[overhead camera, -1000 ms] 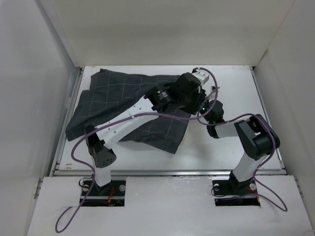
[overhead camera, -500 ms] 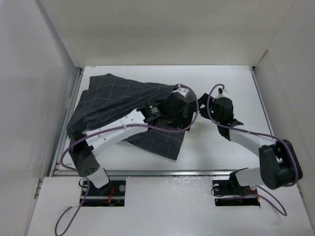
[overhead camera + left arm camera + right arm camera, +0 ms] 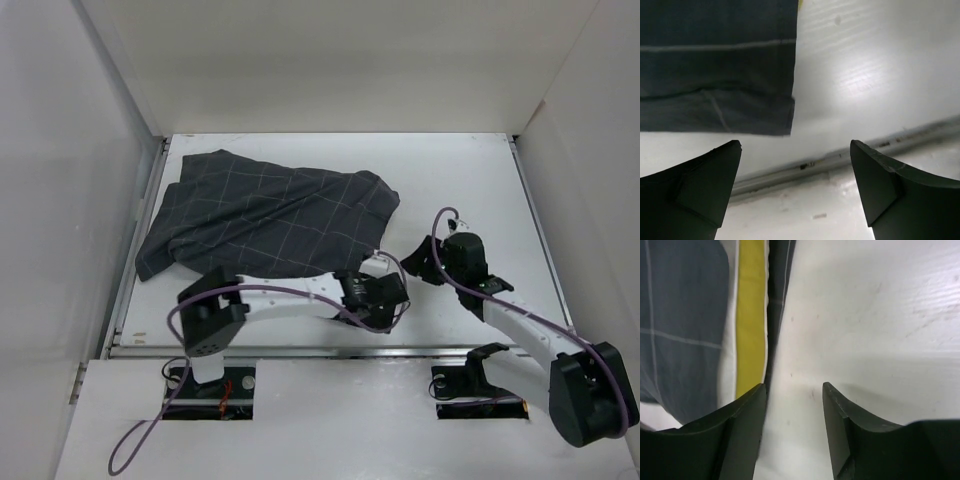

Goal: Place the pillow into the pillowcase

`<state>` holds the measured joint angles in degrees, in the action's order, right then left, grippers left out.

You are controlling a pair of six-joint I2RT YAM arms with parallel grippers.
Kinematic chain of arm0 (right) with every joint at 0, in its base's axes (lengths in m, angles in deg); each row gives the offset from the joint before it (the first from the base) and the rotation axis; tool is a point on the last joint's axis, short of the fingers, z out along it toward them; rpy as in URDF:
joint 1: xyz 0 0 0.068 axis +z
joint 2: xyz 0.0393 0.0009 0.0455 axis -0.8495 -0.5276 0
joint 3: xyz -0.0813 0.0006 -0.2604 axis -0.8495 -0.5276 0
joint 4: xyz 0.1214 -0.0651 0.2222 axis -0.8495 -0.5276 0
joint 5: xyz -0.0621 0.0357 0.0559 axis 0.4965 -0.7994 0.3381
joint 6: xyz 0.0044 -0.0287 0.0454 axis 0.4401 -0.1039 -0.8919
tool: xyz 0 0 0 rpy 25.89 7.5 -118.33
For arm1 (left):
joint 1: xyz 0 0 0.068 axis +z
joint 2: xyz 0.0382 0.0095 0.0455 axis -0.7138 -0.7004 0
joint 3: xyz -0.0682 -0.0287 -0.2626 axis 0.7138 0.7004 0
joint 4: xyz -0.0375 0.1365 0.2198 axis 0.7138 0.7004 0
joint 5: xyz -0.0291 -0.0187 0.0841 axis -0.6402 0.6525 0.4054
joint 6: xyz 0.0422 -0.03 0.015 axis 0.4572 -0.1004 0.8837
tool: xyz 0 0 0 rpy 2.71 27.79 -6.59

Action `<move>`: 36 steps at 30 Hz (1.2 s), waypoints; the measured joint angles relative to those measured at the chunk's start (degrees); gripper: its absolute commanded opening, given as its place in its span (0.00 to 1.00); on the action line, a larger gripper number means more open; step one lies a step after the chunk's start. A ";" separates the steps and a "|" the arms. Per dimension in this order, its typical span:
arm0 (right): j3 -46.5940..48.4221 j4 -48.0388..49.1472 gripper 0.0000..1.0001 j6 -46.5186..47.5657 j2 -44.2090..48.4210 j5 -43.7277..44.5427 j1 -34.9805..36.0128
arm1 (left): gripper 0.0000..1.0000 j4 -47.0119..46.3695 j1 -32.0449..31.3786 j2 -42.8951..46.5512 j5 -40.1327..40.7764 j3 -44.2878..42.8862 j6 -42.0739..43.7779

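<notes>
You could read no text, number, brand or sign in any of these views. The pillowcase (image 3: 270, 215) showed only its thin grid lines, and nothing legible stood on the tabletop (image 3: 470, 180).

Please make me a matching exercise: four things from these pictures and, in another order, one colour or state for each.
Things:
1. pillowcase
2. pillow
3. left gripper
4. table

Colour or state:
a. white, with a rail along its near edge
b. open, holding nothing
c. dark grey with a thin light grid
d. mostly covered, a yellow strip shows

Pairs: 1-c, 2-d, 3-b, 4-a
</notes>
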<state>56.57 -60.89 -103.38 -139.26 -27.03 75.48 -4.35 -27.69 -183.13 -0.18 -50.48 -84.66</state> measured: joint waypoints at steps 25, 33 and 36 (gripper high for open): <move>-0.55 14.01 0.50 8.57 -18.36 -16.13 11.82 | 0.00 8.44 3.52 -11.30 10.71 -8.09 -13.42; 4.68 26.49 0.00 6.49 -22.51 -18.21 16.52 | 0.00 10.21 1.18 -5.97 13.77 -8.20 -9.14; 6.34 34.51 0.00 4.92 -24.92 -20.04 17.03 | 0.00 13.46 1.27 -4.37 15.67 -10.25 -9.25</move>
<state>62.90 -26.38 -98.47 -164.18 -47.08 92.50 9.11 -26.42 -187.50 15.49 -60.73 -93.91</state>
